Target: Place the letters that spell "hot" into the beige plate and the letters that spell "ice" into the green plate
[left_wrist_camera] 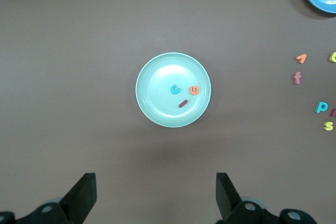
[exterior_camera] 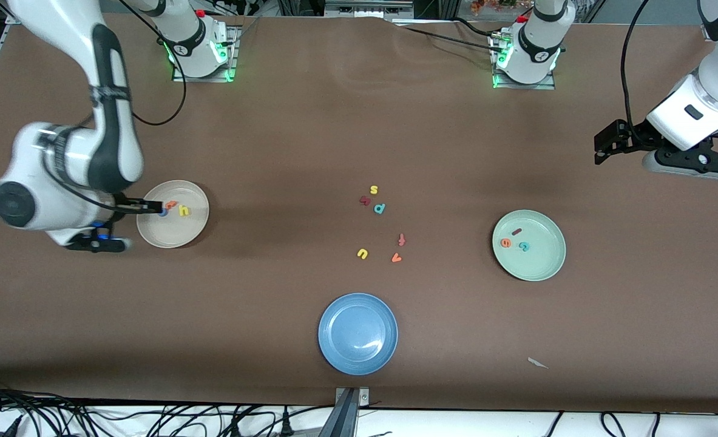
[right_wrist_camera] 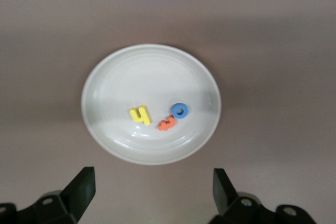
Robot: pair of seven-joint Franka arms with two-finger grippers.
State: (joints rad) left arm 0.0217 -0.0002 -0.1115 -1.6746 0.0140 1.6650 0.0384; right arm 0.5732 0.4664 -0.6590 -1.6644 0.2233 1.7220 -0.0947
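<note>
While empty, right claw [right_wrist_camera: 152, 195] gapes over beige plate [right_wrist_camera: 105, 77].

Two glossy white arms with black joint bands, black cables, round bases on metal plates lit green, black angular fingers [left_wrist_camera: 84, 192].

We see the beige plate [exterior_camera: 179, 233] toward the right arm's end, holding yellow h [exterior_camera: 184, 210], orange t [exterior_camera: 171, 205] and blue o [exterior_camera: 163, 212] — the green plate [exterior_camera: 541, 264] holds red i [exterior_camera: 516, 231], orange e [exterior_camera: 505, 243], teal c [exterior_camera: 524, 246].
</note>
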